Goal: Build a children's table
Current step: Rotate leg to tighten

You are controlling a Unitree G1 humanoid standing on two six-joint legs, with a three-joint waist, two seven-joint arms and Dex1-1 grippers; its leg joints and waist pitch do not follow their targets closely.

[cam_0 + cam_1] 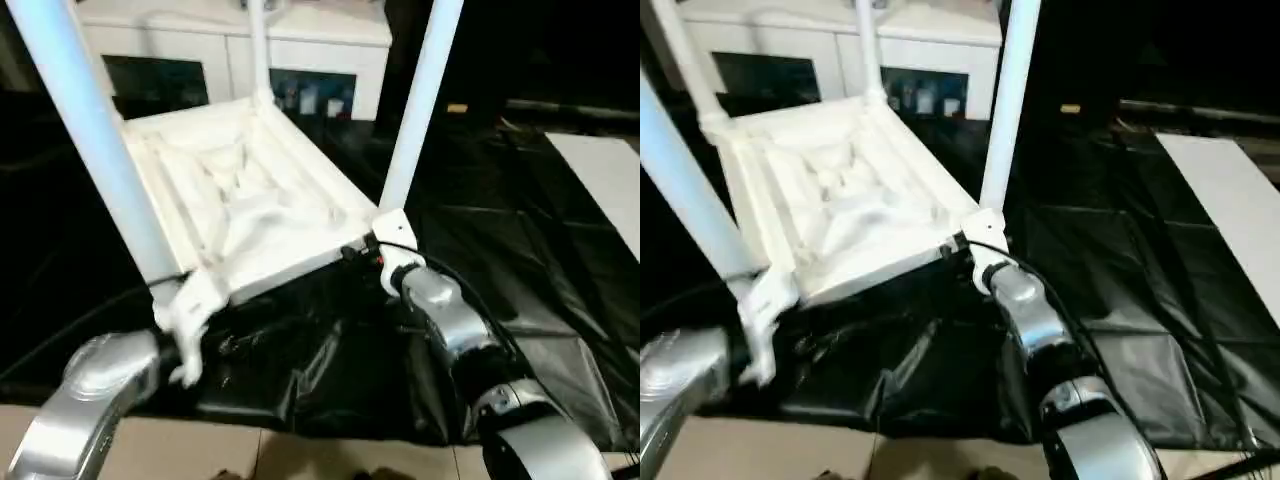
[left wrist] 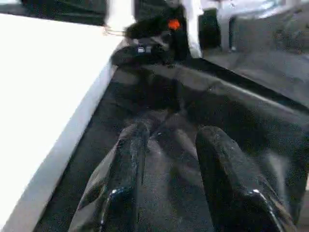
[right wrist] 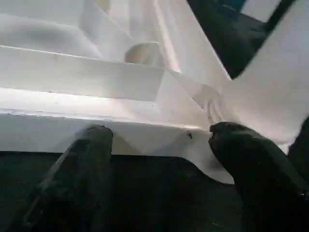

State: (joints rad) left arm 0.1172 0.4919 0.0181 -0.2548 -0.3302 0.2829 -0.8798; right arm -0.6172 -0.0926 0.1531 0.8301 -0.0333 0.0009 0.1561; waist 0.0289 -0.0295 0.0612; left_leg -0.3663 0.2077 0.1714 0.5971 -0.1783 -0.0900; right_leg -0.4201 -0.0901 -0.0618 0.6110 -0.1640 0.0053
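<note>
Four white tube legs point(image 1: 420, 100) rise out of the upturned children's table point(image 1: 240, 200), which fills the upper left and centre of the head frames; it lies tilted on crumpled black sheeting point(image 1: 520, 250), its ribbed underside facing up. Two legs slant across the left edge of the frame, one stands upper centre, one rises right of centre from a round corner socket. The right claw point(image 3: 159, 145) sits at that near right corner; its two black fingers are spread, one on each side of the corner's rim, not visibly pinching it. The left claw point(image 2: 169, 183) is at the near left corner, its fingers parted with nothing between them; the table's flat white edge runs just beside it. The top's long axis runs from lower right toward upper left of the frame, away from both arms; each claw is at its own near corner. Plastic looks smooth, hard, glossy; legs are long and tapered. A white cabinet point(image 1: 330, 45) with glass doors stands behind.
</note>
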